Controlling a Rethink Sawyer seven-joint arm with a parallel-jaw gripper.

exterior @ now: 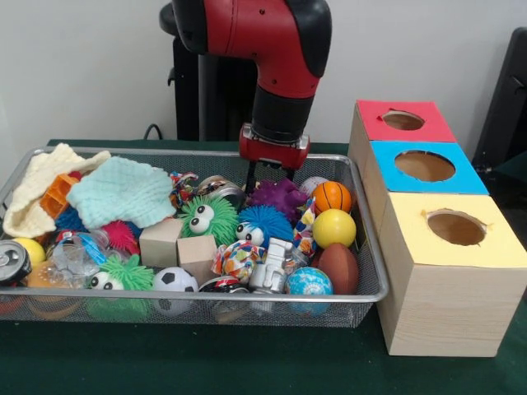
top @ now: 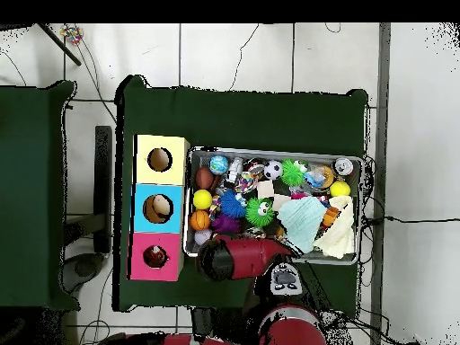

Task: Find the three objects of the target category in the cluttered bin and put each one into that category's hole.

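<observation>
Even, soft room light fills the front view, with only faint shadow under the bin [exterior: 359, 177] rim toward 6 o'clock. The wall behind glows pale and flat. From overhead, white floor tiles [top: 234, 54] at 12 o'clock look bright, almost washed out, and small toys blur together.

We see a blue-topped box [exterior: 424, 167] and a yellow-topped box [exterior: 455, 229] side by side on the green table [exterior: 247, 362]. Among the clutter lie a mint cloth [exterior: 122, 192], two wooden cubes [exterior: 179, 244], a yellow ball [exterior: 334, 228] and a brown football [exterior: 338, 267].
</observation>
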